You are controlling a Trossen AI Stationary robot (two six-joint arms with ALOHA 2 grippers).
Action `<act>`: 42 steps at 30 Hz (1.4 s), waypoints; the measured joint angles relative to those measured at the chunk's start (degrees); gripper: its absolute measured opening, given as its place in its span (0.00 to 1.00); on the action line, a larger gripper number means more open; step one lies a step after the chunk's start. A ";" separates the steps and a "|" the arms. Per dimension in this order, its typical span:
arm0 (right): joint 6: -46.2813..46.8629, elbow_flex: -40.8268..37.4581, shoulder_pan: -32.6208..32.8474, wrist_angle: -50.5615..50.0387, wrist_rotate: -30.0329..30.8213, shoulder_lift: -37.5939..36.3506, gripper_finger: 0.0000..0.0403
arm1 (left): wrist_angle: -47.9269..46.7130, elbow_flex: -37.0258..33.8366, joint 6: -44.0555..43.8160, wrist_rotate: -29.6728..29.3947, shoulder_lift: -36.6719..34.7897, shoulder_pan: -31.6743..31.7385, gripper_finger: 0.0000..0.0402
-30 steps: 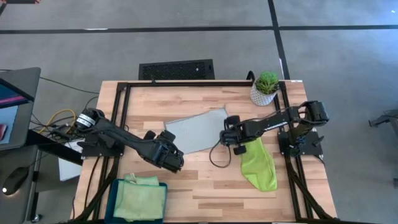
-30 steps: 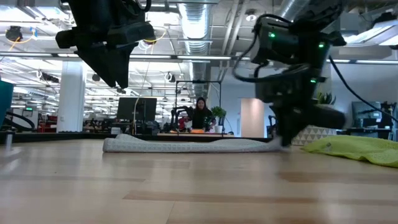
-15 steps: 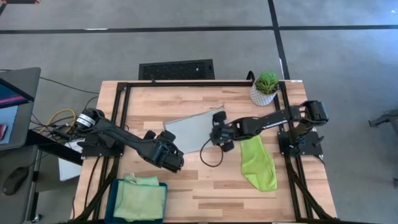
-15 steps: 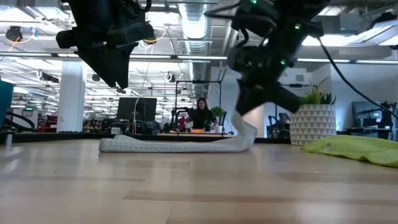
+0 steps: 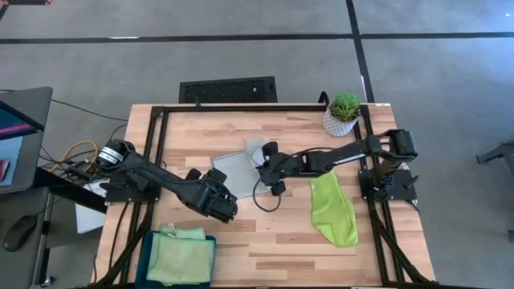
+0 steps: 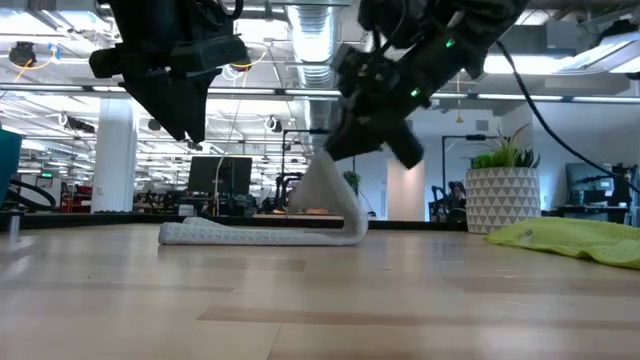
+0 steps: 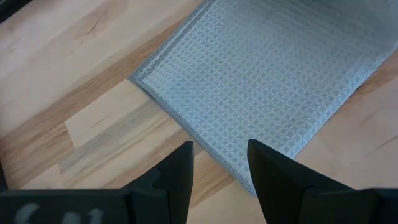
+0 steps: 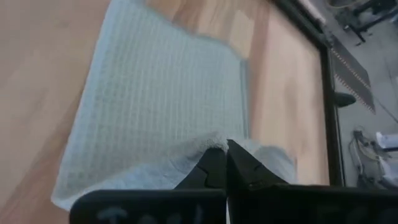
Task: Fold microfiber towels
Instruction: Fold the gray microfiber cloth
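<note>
A pale grey-green towel [image 5: 233, 171] lies on the wooden table near the middle, its left part flat. My right gripper [image 5: 263, 163] is shut on its right end, which is raised and curls back over the flat part [image 6: 330, 195]. My left gripper [image 5: 222, 202] is open and touches nothing. It hovers above the towel's near left corner [image 7: 186, 112]. A lime green towel [image 5: 333, 209] lies flat at the right. My right gripper pinches the grey towel's right edge [image 8: 208, 148] between its two shut fingers, coming from the table's right and slanting down. The held end is lifted clear and arches up from the table [image 6: 352, 222]. The towel's left part [image 6: 240, 234] stays flat.
A teal bin [image 5: 152, 258] with green towels [image 5: 183, 255] stands at the near left corner. A potted plant [image 5: 343, 113] stands at the far right. A black frame [image 5: 241, 107] rims the table. A person [image 6: 322, 185] sits far behind.
My right gripper has gone toward the table's left edge and up, shut on the grey towel's right end. That end has lifted off the table and curled over toward the left part, which has stayed flat.
</note>
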 joint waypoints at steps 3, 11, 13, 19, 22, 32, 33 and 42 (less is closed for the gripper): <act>-2.02 2.23 -0.09 3.42 -0.03 3.82 0.02 | 0.06 0.00 0.00 0.18 0.00 0.00 0.36; -5.24 12.89 -0.03 3.06 -2.61 12.82 0.02 | -0.57 0.02 -0.26 2.57 0.02 -0.01 0.36; -6.20 15.66 0.08 2.43 -3.11 14.42 0.02 | -0.64 0.02 -0.28 2.60 0.02 0.01 0.36; -7.16 19.84 0.35 1.40 -9.11 15.70 0.02 | -1.44 0.02 -0.34 2.60 0.02 -0.05 0.36; -7.53 19.75 0.35 1.75 -11.28 15.71 0.02 | -2.55 0.02 -0.40 2.59 0.02 -0.03 0.36; -6.37 19.73 -0.10 1.80 -11.91 15.71 0.07 | -3.66 0.02 -0.90 3.95 0.02 0.01 0.36; -6.41 19.72 -0.07 2.04 -11.94 15.71 0.08 | -3.64 0.02 -0.90 3.95 0.02 0.01 0.36; -6.01 19.72 0.43 2.09 -12.02 15.71 0.24 | -3.61 0.02 -1.01 4.02 0.02 0.01 0.36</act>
